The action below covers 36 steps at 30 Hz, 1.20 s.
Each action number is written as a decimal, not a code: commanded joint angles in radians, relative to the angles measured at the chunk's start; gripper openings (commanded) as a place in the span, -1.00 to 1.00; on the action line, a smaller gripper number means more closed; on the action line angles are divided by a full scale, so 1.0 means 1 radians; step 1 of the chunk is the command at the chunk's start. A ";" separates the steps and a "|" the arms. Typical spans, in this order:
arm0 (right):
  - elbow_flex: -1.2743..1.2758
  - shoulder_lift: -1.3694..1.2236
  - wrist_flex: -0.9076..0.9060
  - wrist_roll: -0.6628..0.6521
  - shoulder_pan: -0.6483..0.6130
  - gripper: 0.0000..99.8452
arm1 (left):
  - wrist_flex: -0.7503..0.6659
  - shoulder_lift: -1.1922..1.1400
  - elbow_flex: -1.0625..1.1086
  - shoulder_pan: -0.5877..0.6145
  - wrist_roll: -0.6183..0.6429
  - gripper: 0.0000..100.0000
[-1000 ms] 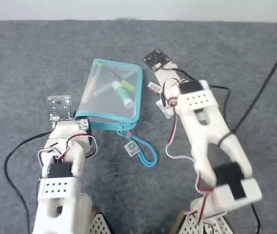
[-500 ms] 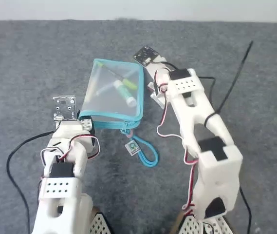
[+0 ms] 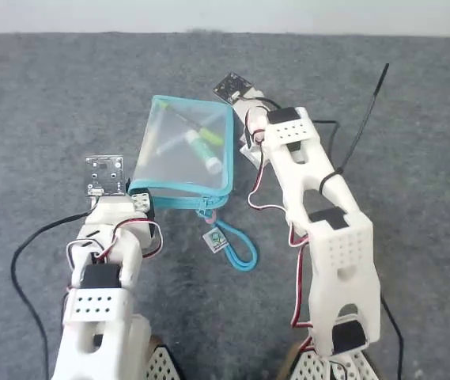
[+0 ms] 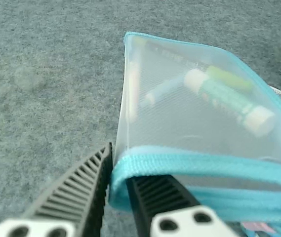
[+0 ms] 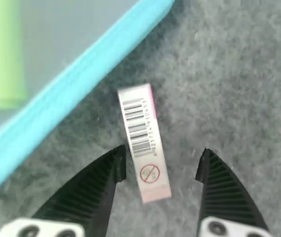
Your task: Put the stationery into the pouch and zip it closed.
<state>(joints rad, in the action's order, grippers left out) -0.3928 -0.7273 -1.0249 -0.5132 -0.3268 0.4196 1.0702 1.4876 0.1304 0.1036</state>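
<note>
Grey felt (image 3: 51, 95) lay beneath the pouch (image 3: 179, 158), its corner clamped by the left gripper (image 4: 118, 168). Just beside the pouch, a barcoded piece (image 5: 144, 143) was straddled by the parted right gripper (image 5: 163, 155); it could be flicked away by off-centre closing.

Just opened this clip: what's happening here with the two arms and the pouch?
The left gripper is clamped on a corner of the teal-edged mesh pouch, which lies on the grey table with several stationery pieces inside. The right gripper is open, hovering over a small barcode-labelled item on the table just beside the pouch, one finger on each side. That item is not yet in the pouch.
</note>
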 commanded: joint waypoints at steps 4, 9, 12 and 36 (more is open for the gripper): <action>-0.066 -0.016 -0.007 -0.011 0.013 -0.54 | -0.029 0.023 -0.051 -0.011 0.012 -0.97; -0.066 -0.016 -0.079 -0.005 0.039 -0.79 | -0.029 0.023 -0.051 -0.009 0.012 -0.97; -0.066 -0.022 -0.113 -0.003 0.051 -0.98 | -0.031 0.023 -0.044 -0.005 0.012 -0.97; -0.068 -0.056 -0.199 0.152 0.065 -0.99 | -0.028 0.025 -0.035 -0.005 -0.032 -0.97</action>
<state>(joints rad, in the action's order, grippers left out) -0.4557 -0.7779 -1.2198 -0.3751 -0.2746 0.4196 1.0702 1.4876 0.1304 0.0806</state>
